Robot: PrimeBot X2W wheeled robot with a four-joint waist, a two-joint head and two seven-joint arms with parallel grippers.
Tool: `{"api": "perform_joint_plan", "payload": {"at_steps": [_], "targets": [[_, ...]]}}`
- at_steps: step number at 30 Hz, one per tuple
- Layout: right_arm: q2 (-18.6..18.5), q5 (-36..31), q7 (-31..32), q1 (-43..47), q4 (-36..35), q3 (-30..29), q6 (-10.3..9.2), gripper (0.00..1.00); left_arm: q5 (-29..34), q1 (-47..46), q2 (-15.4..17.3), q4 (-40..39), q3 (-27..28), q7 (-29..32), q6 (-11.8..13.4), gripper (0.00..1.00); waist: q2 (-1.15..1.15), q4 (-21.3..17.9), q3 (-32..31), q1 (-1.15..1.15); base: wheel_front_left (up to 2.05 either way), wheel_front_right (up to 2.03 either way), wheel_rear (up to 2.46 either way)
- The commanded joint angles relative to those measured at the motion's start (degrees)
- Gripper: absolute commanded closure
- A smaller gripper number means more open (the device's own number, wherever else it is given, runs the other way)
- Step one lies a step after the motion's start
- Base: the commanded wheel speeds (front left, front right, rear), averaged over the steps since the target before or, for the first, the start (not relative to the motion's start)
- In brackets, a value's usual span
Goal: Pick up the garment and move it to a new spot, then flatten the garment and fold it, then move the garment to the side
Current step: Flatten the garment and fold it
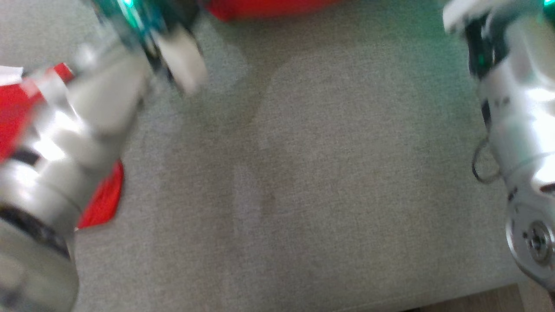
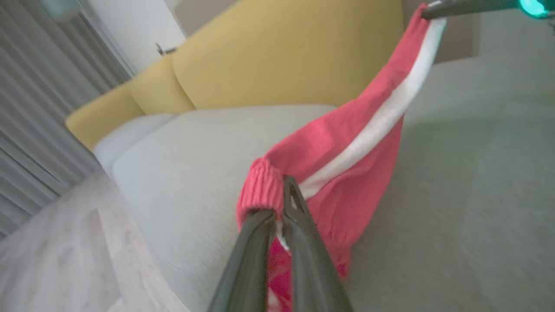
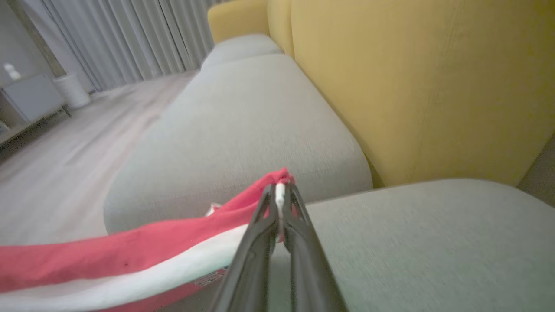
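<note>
Left side first: your left arm [image 1: 65, 143] is a blur in the head view, with red cloth showing beside and under it; that cloth is another piece, not the garment, which is red with a white stripe; look at the left wrist view and your left gripper [image 2: 277, 199] has its fingers pressed together on the ribbed hem [image 2: 260, 190], a firm pinch on the near end. From there the garment runs up and away to the far end, slung like a hammock over the grey cushion [image 1: 325, 173]; its low fold hangs close to the fabric, and you can't tell whether it touches. Middle of the head view, the cushion lies bare in front of you; the yellow backrest [image 3: 412, 86] shows only in the wrist views. Over to the right: your right gripper [image 3: 279, 190] is closed tight on the other end, a sliver of red and white nipped between the tips; the right arm [image 1: 520, 130] stands at the right edge of the head view.

So where are you? By my read the pick-up is done; both ends are in hand and most of the garment is off the cushion; the carry to a new spot looks to be the step in hand. Left to do: lay it down, flatten it, fold it, then shift it aside; nothing is spread or folded yet.
</note>
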Motion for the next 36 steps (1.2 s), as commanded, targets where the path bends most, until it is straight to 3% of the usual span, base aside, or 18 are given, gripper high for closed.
{"api": "perform_joint_plan", "payload": {"at_steps": [1, 5, 11, 22, 29, 36], "targets": [[-0.60, 0.07, 0.38, -0.06, -1.08, 1.15, -0.04, 1.00, -0.66, -1.17, 1.73, -2.03, 0.50, -0.57, 0.12, 1.00, 0.00, 0.46, -0.86, 0.00, 0.00, 0.00, 0.00], [-3.33, 2.08, 3.99, 4.30, 1.15, 4.27, -0.04, 1.00, -0.86, 6.33, 3.68, -6.35, -3.97, -0.63, 0.11, 1.00, 0.00, 1.01, -3.04, 0.00, 0.00, 0.00, 0.00], [-7.17, 6.23, 8.25, 10.81, 1.02, 8.91, -0.04, 1.00, -0.93, 14.66, 4.70, -11.77, -5.31, -0.64, 0.47, 1.00, 0.00, 0.89, -7.61, 0.00, 0.00, 0.00, 0.00], [-12.17, 15.23, 14.88, 23.34, -5.72, 15.22, -0.04, 1.00, -1.89, 25.30, 4.91, -16.16, -7.51, -0.09, 3.78, 1.00, 0.00, -0.78, -16.71, 0.00, 0.00, 0.00, 0.00], [-14.73, 19.28, 17.00, 29.90, -10.54, 16.34, -0.04, 1.00, -3.14, 30.61, 4.85, -20.89, -8.34, 1.55, 5.99, 1.00, 0.00, -0.94, -20.92, 0.00, 0.00, 0.00, 0.00], [-16.61, 22.27, 18.46, 36.83, -15.60, 13.90, -0.04, 1.00, -3.83, 36.13, 5.06, -27.54, -9.27, 4.11, 9.14, 1.00, 0.00, -0.85, -24.07, 0.00, 0.00, 0.00, 0.00]]}}
